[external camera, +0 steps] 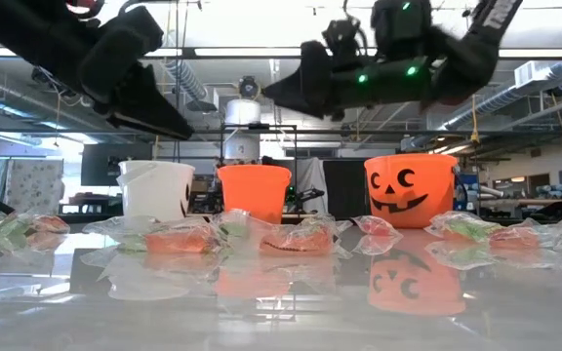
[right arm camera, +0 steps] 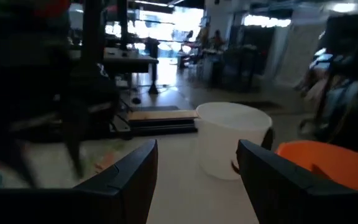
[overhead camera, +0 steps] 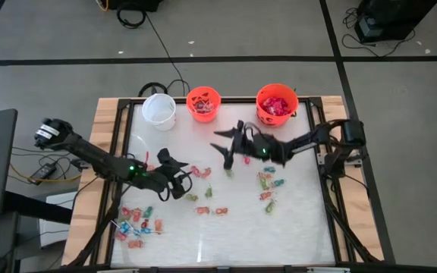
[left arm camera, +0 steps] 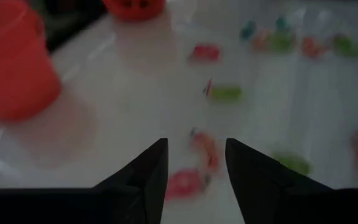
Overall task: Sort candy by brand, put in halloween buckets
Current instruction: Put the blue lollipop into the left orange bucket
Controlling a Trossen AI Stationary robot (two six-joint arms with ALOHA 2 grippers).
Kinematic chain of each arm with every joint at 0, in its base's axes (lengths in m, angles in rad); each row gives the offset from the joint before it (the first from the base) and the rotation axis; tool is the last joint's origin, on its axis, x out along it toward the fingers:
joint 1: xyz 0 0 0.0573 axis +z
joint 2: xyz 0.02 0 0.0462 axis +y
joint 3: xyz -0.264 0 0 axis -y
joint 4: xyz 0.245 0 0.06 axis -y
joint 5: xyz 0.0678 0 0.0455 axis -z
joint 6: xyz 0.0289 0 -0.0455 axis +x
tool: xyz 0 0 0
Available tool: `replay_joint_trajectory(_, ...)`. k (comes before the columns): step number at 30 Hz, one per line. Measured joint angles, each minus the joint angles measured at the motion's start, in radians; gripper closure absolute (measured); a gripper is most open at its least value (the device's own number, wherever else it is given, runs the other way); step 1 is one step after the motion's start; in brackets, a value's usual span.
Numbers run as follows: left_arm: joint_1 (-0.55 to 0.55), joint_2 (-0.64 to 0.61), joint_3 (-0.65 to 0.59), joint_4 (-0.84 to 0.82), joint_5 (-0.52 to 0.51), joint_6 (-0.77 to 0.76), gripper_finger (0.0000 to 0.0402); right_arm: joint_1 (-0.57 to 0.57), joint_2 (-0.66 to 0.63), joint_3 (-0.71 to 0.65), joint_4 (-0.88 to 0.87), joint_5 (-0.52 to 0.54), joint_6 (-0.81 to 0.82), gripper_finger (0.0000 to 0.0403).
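Many small wrapped candies point(overhead camera: 203, 193) lie scattered on the white table, with a cluster point(overhead camera: 136, 224) near the front left and another point(overhead camera: 268, 184) right of centre. At the far edge stand a white bucket point(overhead camera: 159, 110), a small orange bucket point(overhead camera: 203, 103) and a larger orange jack-o'-lantern bucket point(overhead camera: 277, 104) holding red packets. My left gripper point(overhead camera: 177, 180) is open and empty, above candies point(left arm camera: 204, 146) left of centre. My right gripper point(overhead camera: 226, 149) is open and empty, raised above the table's middle, facing the white bucket point(right arm camera: 232, 146).
Both arms hang above the table in the low view, the left one point(external camera: 130, 68) and the right one point(external camera: 359, 68). The table's wooden frame point(overhead camera: 106, 129) runs round the white top. Bare surface lies at the near middle point(overhead camera: 234, 243).
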Motion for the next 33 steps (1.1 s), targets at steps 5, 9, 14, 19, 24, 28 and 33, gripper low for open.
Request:
replay_joint_trajectory(5, 0.0, -0.042, 0.127, -0.441, 0.029, -0.186, 0.0254, 0.102, 0.0, -0.004, 0.041, 0.105, -0.084, 0.0172)
replay_joint_trajectory(9, -0.002, -0.048, 0.219, -0.711, 0.176, -0.299, 0.0269, 0.101, 0.0, 0.003, 0.0, 0.062, -0.073, 0.0172)
replay_joint_trajectory(14, -0.033, -0.052, 0.241, -0.896, 0.39, -0.435, 0.0269, 0.066, 0.001, 0.003, -0.052, 0.067, -0.107, 0.0172)
replay_joint_trajectory(19, -0.07, -0.051, 0.241, -0.953, 0.554, -0.56, 0.0269, 0.056, 0.001, 0.003, -0.067, 0.034, -0.074, 0.0172)
replay_joint_trajectory(24, -0.139, -0.043, 0.241, -0.951, 0.624, -0.643, 0.0269, 0.065, 0.001, 0.003, -0.112, 0.041, -0.072, 0.0172)
replay_joint_trajectory(28, -0.206, -0.026, 0.24, -0.944, 0.612, -0.683, 0.0269, 0.065, 0.001, 0.003, -0.118, 0.043, -0.055, 0.0172)
replay_joint_trajectory(33, -0.271, 0.001, 0.24, -0.853, 0.583, -0.691, 0.0269, 0.069, 0.001, 0.003, -0.124, 0.05, -0.035, 0.0172)
